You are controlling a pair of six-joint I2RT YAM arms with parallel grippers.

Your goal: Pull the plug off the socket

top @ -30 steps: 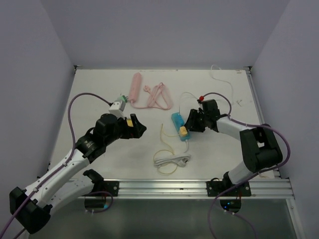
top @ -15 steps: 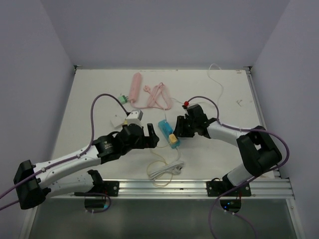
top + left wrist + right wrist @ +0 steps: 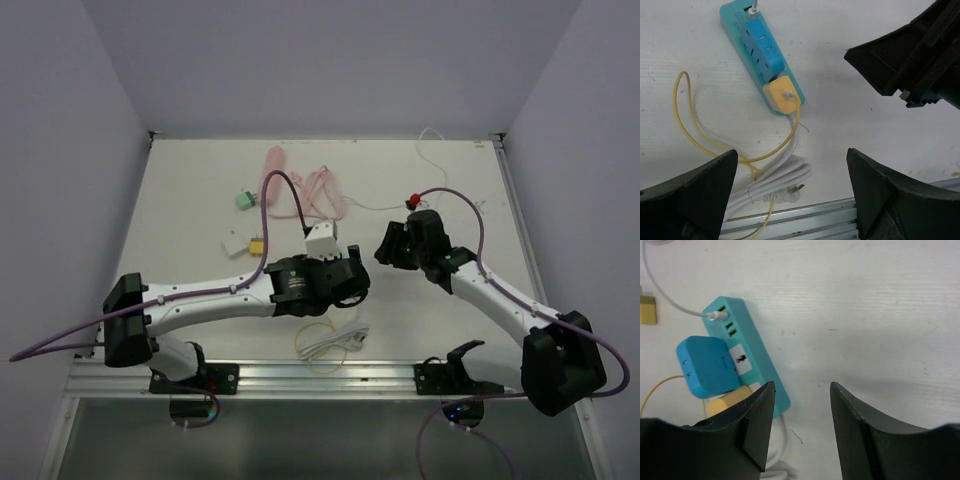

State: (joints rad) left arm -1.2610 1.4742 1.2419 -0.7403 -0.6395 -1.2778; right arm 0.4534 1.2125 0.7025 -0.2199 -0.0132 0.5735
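The yellow plug (image 3: 781,95) sits seated in the teal strip (image 3: 731,22) (nothing pulled yet), left gripper (image 3: 791,165) wide and empty, right gripper (image 3: 801,390) narrow, empty.

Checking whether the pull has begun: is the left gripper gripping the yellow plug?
No: the left gripper is open, spread wide and clear of the yellow plug, which sits in the teal power strip.

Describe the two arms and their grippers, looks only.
The left arm and right arm have white shells and black joints; a purple cable loops over one, a second purple cable over the other. The left gripper and right gripper have broad, matte black, wedge-shaped fingers. A small red part sits by the right wrist.
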